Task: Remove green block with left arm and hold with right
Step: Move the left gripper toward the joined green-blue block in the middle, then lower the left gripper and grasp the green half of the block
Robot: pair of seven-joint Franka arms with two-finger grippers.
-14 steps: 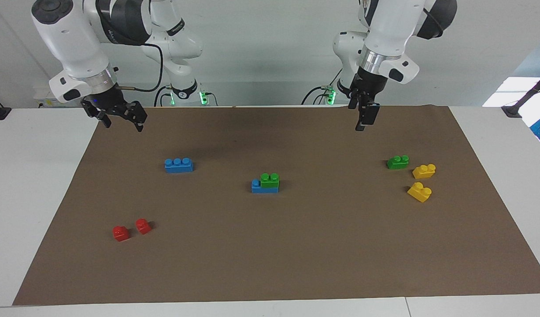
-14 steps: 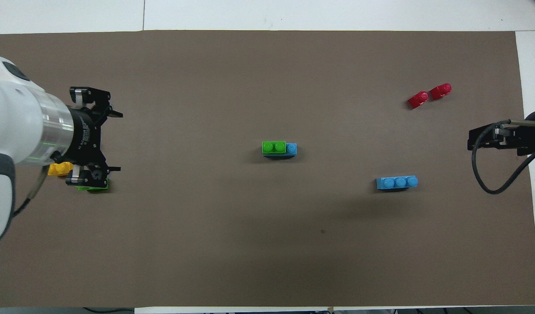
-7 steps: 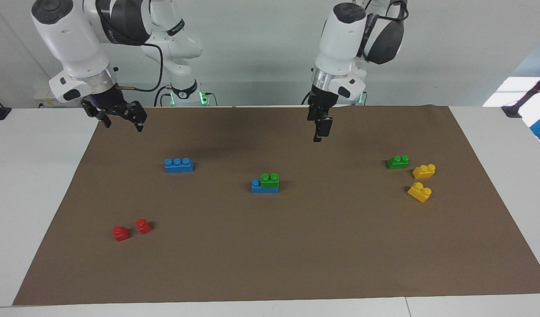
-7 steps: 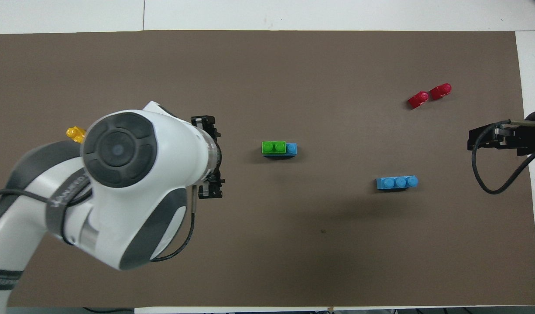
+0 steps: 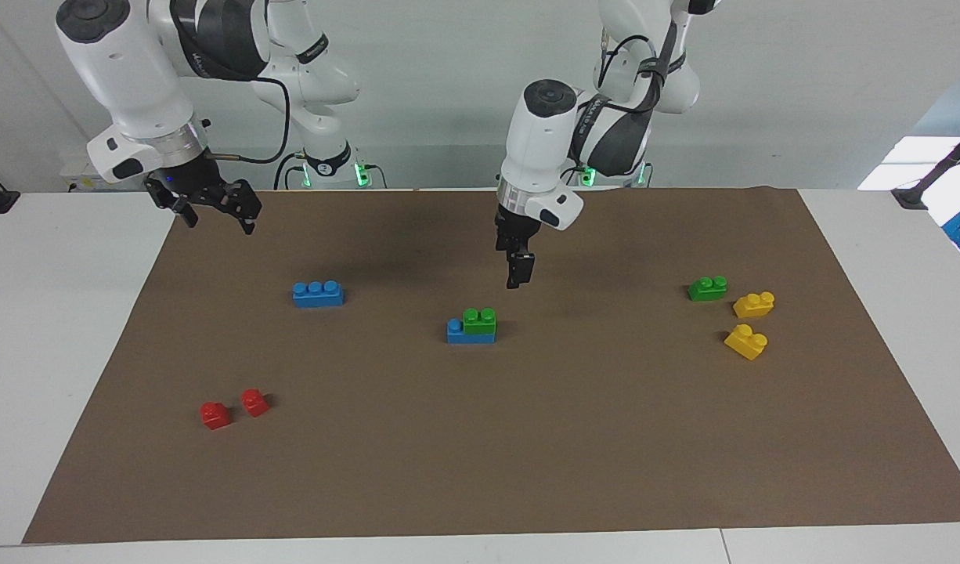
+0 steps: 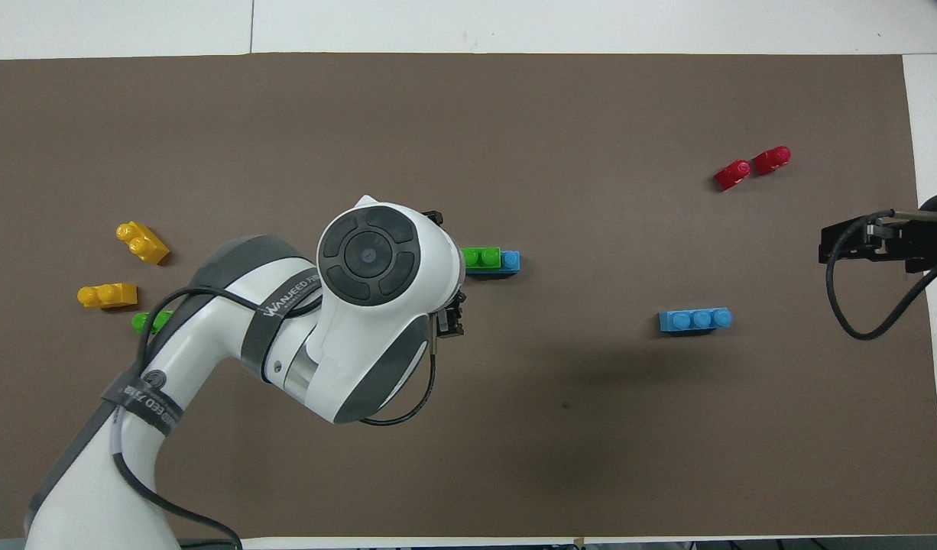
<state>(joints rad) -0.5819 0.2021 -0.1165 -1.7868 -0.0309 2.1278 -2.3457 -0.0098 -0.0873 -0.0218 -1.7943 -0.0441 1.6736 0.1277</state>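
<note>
Left gripper (image 5: 519,274): fingers spread, hanging over the brown mat (image 5: 480,439) just beside the green block (image 5: 479,319). Green block: seated on a blue brick (image 5: 468,332) mid-mat. Right gripper (image 5: 214,207): spread, empty, waiting over the mat's edge at the right arm's end.

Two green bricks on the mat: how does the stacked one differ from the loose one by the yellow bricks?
The stacked green block sits on a blue brick mid-mat; the loose green brick lies directly on the mat toward the left arm's end, beside the yellow bricks. The stacked one is a brighter green, the loose one darker. The left gripper hangs close above the stacked one; neither gripper is near the loose one. Both show two studs.
</note>
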